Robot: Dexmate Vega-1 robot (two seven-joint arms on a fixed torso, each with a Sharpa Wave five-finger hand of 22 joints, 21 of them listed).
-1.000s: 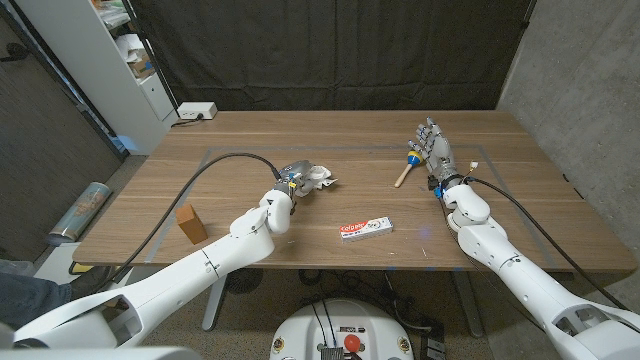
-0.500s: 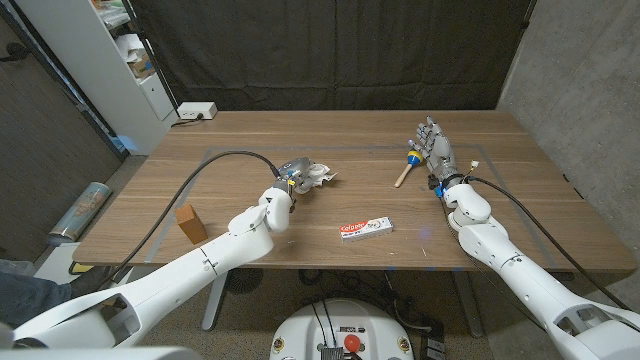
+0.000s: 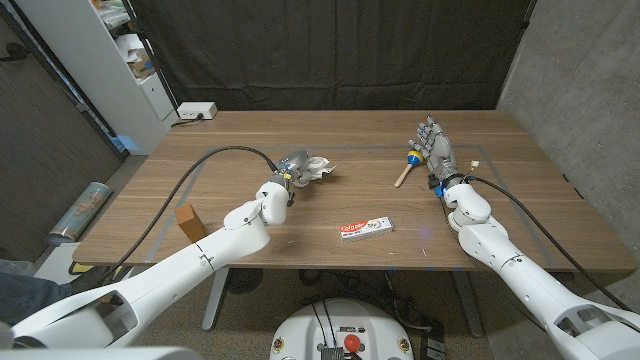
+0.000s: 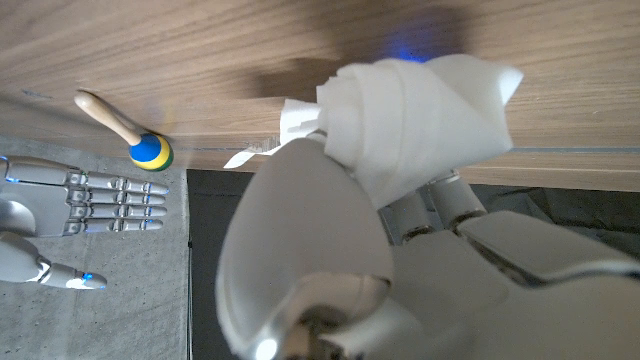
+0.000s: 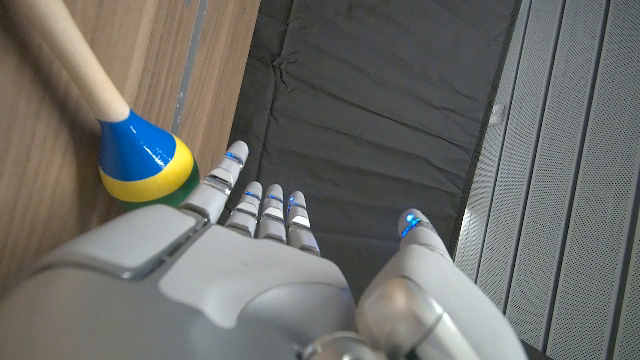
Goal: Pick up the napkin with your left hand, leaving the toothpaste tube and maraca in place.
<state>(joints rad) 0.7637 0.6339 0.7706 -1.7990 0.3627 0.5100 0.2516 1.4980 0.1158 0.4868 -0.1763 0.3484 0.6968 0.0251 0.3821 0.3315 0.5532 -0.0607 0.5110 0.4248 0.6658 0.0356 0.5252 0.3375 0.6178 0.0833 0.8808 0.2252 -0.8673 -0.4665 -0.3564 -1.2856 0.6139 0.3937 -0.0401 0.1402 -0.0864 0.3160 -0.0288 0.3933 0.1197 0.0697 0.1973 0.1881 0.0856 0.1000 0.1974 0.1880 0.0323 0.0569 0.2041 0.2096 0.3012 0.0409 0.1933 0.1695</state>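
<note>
— Three things on the table [image 3: 480,215]: which one is in play?

— Just the napkin [image 3: 312,168]. It sits bunched in the left hand [image 3: 292,171], up-table and to the left of the toothpaste tube [image 3: 365,228], and the left wrist view shows white folds [image 4: 420,110] wrapped in that hand's fingers [image 4: 300,250], with a shadow on the wood beside them.

— Is it clear of the wood?

— By the look of that shadow, probably lifted a little, but I cannot tell for certain whether a trailing corner touches.

— So which step is this?

— The grasp looks made; I'd judge this as the lift itself, late in the task.

— And the other two items?

— The tube lies flat near the front edge, apart from both hands. The maraca [image 3: 405,166] lies to the right of the tube and farther back, just beside the right hand [image 3: 437,150], whose fingers are spread and hold nothing; the right wrist view shows the maraca's blue, yellow and green head [image 5: 145,160] close to those fingertips [image 5: 262,205].

— What does the next move call for?

— Raising the left hand straight up with the grip kept firm, so the loose paper doesn't slip out, while the right hand stays off the maraca
</note>
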